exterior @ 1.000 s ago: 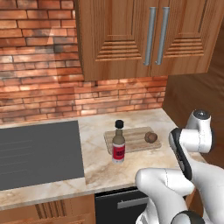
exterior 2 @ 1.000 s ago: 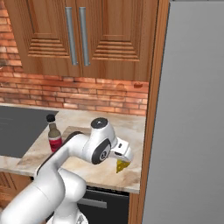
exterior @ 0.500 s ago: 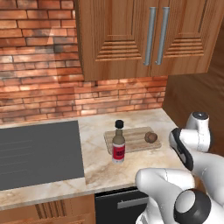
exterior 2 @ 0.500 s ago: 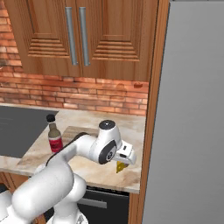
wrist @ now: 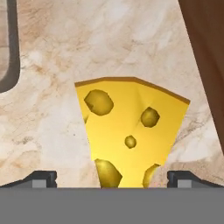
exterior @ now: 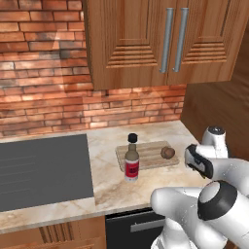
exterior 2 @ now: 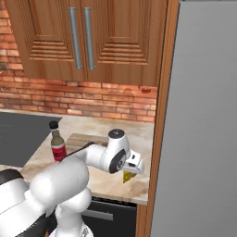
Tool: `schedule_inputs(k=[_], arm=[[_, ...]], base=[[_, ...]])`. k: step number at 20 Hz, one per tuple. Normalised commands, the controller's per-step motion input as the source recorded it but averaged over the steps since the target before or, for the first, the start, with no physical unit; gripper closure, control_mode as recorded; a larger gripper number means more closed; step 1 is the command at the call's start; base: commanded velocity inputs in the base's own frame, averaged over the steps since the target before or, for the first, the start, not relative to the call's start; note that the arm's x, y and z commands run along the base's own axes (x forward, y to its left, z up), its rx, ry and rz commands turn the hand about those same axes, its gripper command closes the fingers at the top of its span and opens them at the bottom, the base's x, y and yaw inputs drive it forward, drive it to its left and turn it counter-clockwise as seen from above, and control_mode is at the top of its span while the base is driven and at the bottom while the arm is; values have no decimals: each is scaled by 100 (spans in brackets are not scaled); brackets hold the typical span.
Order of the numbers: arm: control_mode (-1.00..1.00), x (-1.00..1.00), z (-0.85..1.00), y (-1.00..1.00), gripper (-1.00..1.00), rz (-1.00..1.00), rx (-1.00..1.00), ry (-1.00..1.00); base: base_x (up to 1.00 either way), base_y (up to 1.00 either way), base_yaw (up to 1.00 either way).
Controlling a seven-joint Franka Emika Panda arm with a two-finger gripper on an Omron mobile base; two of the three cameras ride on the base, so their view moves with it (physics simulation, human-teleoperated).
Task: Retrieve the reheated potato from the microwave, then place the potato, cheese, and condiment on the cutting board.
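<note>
The cheese (wrist: 131, 135), a yellow holed wedge, lies on the marble counter right in front of my gripper (wrist: 113, 178). The gripper is open, with one fingertip on each side of the wedge's near end and neither touching it. From the right base view the gripper (exterior 2: 130, 170) points down at the cheese (exterior 2: 127, 177) by the counter's right end. The potato (exterior: 168, 152) rests on the cutting board (exterior: 148, 156). The condiment (exterior: 131, 163) stands upright at the board's front left corner. The microwave is out of view.
A dark cooktop (exterior: 44, 170) fills the counter's left part. A tall wooden panel (exterior 2: 162, 115) and a grey fridge side (exterior 2: 203, 139) close off the right, close to the cheese. Wooden cabinets (exterior: 160, 44) hang overhead. The counter's front edge (exterior 2: 115, 196) is near.
My hand has stayed close to the cheese, and the elbow has come forward. Bottle, potato and board have stayed put. The jaws stay open.
</note>
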Motion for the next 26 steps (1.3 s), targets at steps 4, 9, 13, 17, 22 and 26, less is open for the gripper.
schedule_inputs(k=[4, 9, 13, 17, 22, 26], arm=[[-100, 26, -22, 0, -100, 0, 0, 1], [-100, 26, -25, 0, 100, 0, 0, 3], [-100, 16, -21, 0, 100, 0, 0, 1], [-100, -9, 5, 0, 100, 0, 0, -2], [-100, -63, 62, 13, 100, 3, 3, -12], [-100, -45, 85, 36, 100, 6, 5, -10]], base=[[0, 0, 0], [0, 0, 0], [0, 0, 0], [0, 0, 0], [0, 0, 0], [0, 0, 0]])
